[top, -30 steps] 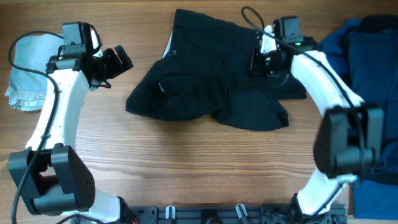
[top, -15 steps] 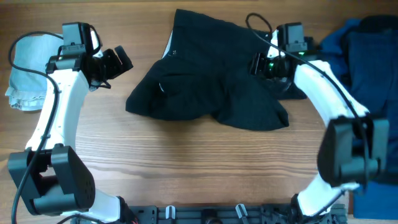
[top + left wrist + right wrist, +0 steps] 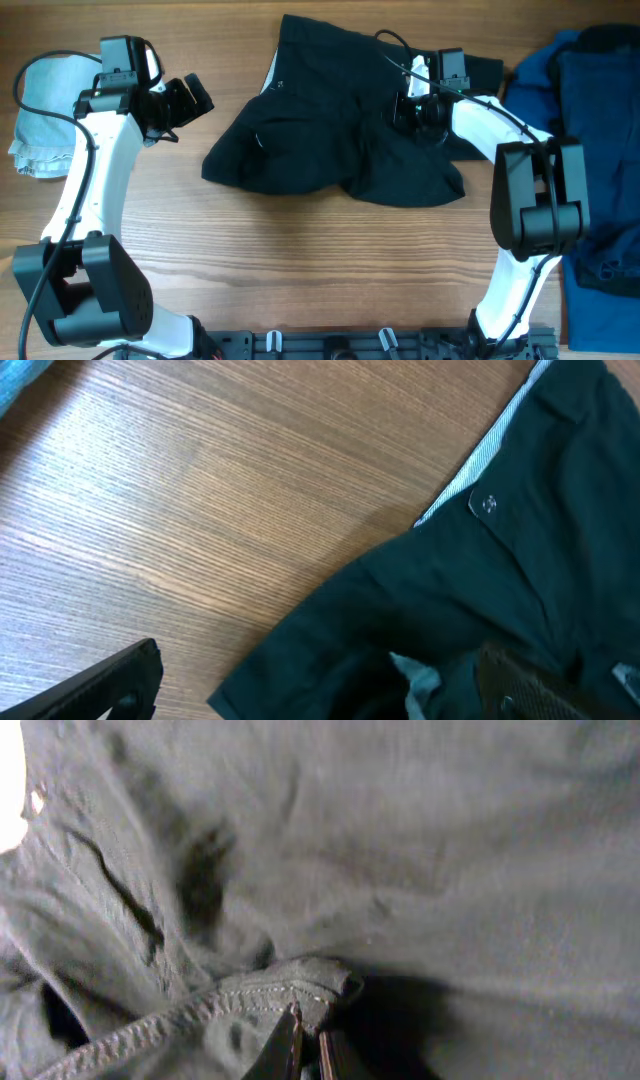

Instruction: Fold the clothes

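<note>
Where my right claw (image 3: 308,1040) sits: low on the shorts (image 3: 330,140), toward their right side, tips down in the black fabric.
Right claw state: closed, the two tips drawn together with only a sliver between them.
Right claw contact: the tips meet a stitched hem (image 3: 250,1000) that bunches up just above them. I cannot tell whether any fabric is pinched between them.
Fabric around the right claw: dark, creased, with deep folds running off to the left in my wrist view.
Left claw (image 3: 182,105): jaws spread wide, holding nothing, raised off the table (image 3: 300,260).
Left claw place: just beside the left edge of the shorts. One of my fingers (image 3: 100,680) is over bare wood, the other is over black fabric.
Shorts: lying rumpled at the back middle of the table, between my two arms, with both wide legs toward the right.
Waistband: turned open on the left, showing the whitish lining (image 3: 480,460), with a round snap (image 3: 487,504) right beside it.
Cloth (image 3: 45,110): pale blue, at the far left of the table, well apart from the shorts.
Heap (image 3: 590,80): deep blue, rumpled, along the right edge of the table, near the right end of the shorts.
</note>
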